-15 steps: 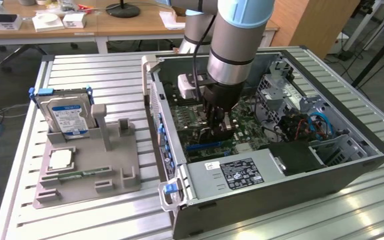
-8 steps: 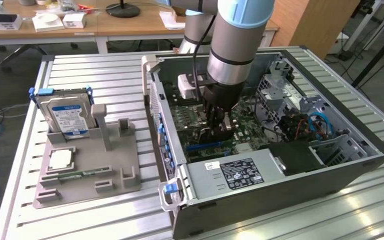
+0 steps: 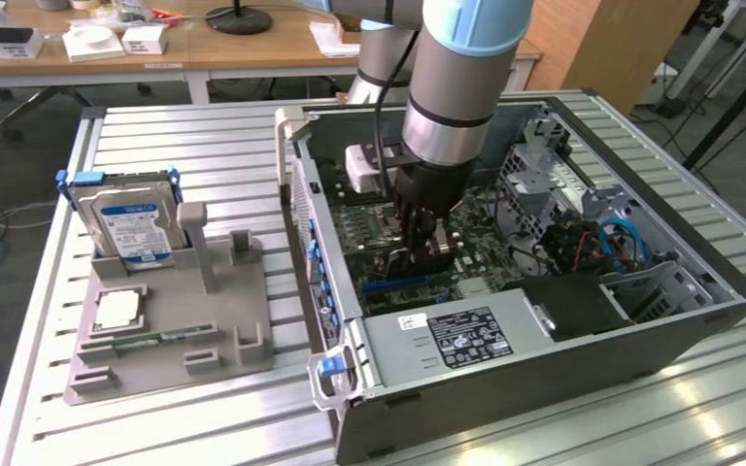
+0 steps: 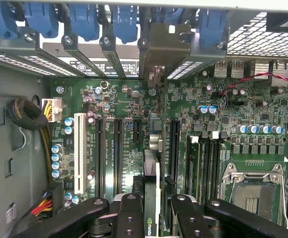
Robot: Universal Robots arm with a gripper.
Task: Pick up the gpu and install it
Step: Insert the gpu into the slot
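Gripper point(image 4: 155, 201): was clamped on the gpu point(image 4: 153, 158), card held edge-on
Position: low over the motherboard point(image 4: 243, 129), inside the case point(image 3: 606, 325)

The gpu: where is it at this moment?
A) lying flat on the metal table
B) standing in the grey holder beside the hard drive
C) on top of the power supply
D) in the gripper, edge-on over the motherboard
D: in the wrist view the gpu stands edge-on in the gripper, over the slots of the motherboard.
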